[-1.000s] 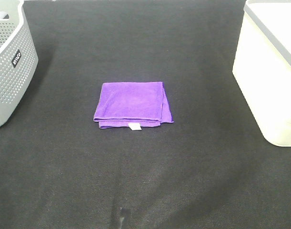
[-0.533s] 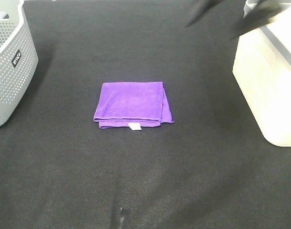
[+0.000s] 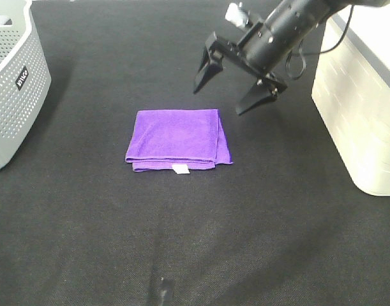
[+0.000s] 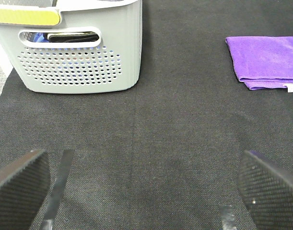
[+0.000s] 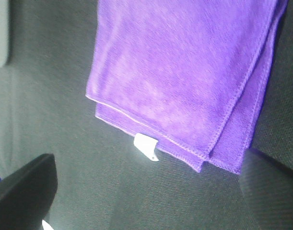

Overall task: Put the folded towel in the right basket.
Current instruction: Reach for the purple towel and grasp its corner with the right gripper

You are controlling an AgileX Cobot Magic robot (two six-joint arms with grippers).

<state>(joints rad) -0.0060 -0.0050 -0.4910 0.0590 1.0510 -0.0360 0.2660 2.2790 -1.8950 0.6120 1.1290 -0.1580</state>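
A purple folded towel [image 3: 177, 140] with a small white tag lies flat in the middle of the black table; it also shows in the left wrist view [image 4: 267, 62] and fills the right wrist view [image 5: 184, 76]. My right gripper [image 3: 230, 89] is open and empty, hovering above the table just behind the towel's far right corner, apart from it. The right basket [image 3: 360, 95] is cream white at the right edge. My left gripper [image 4: 146, 187] is open and empty, low over bare table, out of the exterior high view.
A grey perforated basket [image 3: 13, 76] stands at the left edge; the left wrist view shows it [image 4: 79, 52] with dark items inside. The black cloth table [image 3: 195, 242] spreads around the towel.
My right arm has swung in from the far right and come down toward the towel with its fingers open. The towel and baskets have not moved.
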